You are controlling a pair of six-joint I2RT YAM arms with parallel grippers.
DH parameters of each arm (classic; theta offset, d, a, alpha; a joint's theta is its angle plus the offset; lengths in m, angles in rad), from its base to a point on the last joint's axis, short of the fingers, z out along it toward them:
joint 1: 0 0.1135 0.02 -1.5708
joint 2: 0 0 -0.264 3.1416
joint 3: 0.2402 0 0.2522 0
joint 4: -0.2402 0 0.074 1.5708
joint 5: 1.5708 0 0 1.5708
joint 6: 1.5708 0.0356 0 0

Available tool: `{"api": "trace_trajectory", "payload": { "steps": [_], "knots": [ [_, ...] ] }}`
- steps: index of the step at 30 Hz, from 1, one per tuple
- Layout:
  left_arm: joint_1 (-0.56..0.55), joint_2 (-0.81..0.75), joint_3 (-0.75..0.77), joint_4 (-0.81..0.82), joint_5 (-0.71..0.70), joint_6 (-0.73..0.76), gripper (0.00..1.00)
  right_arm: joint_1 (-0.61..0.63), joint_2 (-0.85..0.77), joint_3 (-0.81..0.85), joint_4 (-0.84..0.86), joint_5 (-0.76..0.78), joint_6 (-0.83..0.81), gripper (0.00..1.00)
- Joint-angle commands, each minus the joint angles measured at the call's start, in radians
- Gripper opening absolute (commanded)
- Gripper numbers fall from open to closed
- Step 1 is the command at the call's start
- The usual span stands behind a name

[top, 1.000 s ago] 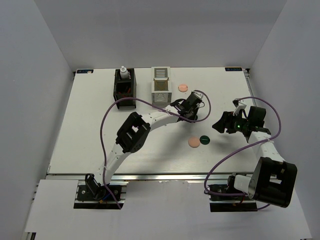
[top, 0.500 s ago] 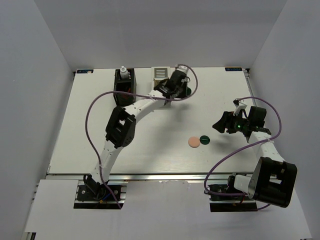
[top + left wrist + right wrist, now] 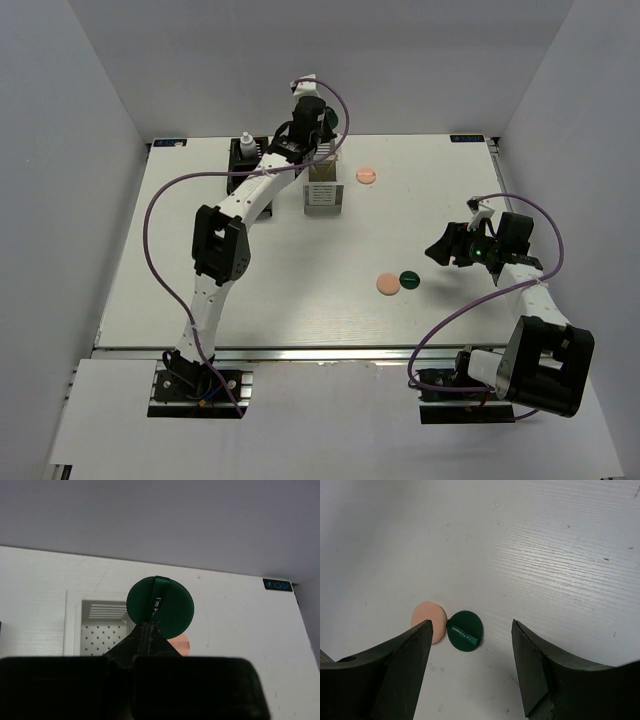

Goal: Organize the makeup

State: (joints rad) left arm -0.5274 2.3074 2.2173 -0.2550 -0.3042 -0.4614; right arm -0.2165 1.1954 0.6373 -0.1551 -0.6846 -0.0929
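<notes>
Two tools: the left tool is clenched on the lower rim of a dark green round flat disc; the right tool is released, with nothing between its fingers.
Held disc: it stands on its edge, high in the upper centre of the overhead view, near the white slatted plastic box. I cannot tell if it is exactly over the box or a little behind it.
Other makeup: one peach round disc lies on the white counter just right of the white box. A second peach disc and a second dark green disc lie side by side in the lower centre, touching as far as I can see. A small white bottle stands in the black slatted box at the upper left.
Risk of slipping: only a small part of the rim is pinched, so I judge the disc may turn or slide out on the way down.
Risk of missing: if the disc is let go while off the opening, it may strike a wall of the box and roll away on the counter.
Risk of knocking: the left arm is stretched far, and a low descent could push or tip the white box.
Risk at the pair: closing on one disc may drag its neighbour.
</notes>
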Motion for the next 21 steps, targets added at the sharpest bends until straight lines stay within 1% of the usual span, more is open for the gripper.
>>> {"api": "trace_trajectory", "payload": {
  "steps": [1, 11, 17, 20, 21],
  "knots": [
    [0.017, 0.023, 0.087, -0.013, -0.038, 0.001, 0.00, -0.006, -0.020, -0.008, 0.020, -0.018, 0.002, 0.70],
    [0.052, 0.079, 0.093, -0.041, -0.009, 0.006, 0.00, -0.006, -0.002, 0.001, 0.015, -0.027, -0.001, 0.70],
    [0.056, 0.107, 0.096, -0.049, 0.013, -0.008, 0.10, -0.006, -0.002, 0.007, 0.006, -0.029, -0.005, 0.70],
    [0.056, 0.112, 0.094, -0.058, 0.022, -0.014, 0.18, -0.006, -0.006, 0.007, 0.002, -0.027, -0.005, 0.70],
    [0.056, 0.112, 0.093, -0.059, 0.027, -0.016, 0.23, -0.006, -0.007, 0.005, 0.002, -0.026, -0.004, 0.70]
  ]
}}
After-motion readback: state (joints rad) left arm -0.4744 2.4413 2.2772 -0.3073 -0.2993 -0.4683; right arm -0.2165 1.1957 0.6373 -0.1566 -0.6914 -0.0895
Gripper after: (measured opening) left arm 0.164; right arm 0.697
